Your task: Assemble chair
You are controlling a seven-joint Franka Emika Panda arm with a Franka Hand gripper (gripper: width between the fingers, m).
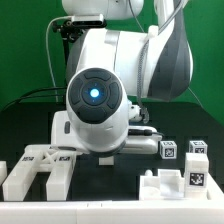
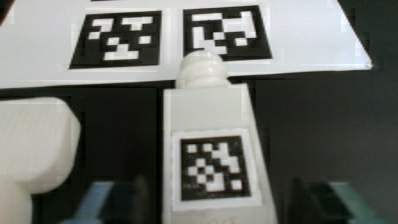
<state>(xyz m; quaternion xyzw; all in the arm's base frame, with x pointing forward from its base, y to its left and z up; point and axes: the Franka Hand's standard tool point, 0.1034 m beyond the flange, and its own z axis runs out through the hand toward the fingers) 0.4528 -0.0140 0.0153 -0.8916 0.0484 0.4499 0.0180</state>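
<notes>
The gripper [image 2: 221, 203] hangs unclenched, fingers straddling without touching a tagged white chair post [image 2: 210, 135] whose threaded tip lies at the edge of the tagged slab [image 2: 294, 45] on the black table [image 2: 329, 125]; grasping the post looks the step in hand, needing a centred squeeze next.

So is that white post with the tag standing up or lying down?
Lying down: the wrist view shows the post flat on the black table, its tag facing up.
</notes>
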